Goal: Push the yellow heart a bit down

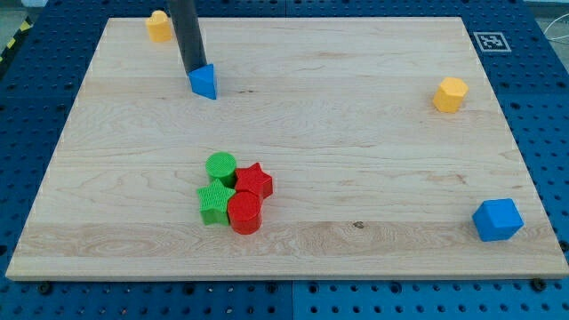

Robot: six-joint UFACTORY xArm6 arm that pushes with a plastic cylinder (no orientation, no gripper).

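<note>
The yellow heart [159, 26] lies at the board's top left corner area. My tip [194, 71] rests on the board below and to the right of the heart, clearly apart from it. The tip stands right against the upper left side of a blue triangle [204, 82]. The dark rod rises from the tip out of the view's top.
A yellow hexagon [450, 94] lies at the right. A blue block [497, 220] sits at the bottom right. A cluster at lower centre holds a green cylinder [220, 166], a red star [254, 181], a green star [213, 203] and a red cylinder [244, 213]. The board's top edge [284, 18] runs close to the heart.
</note>
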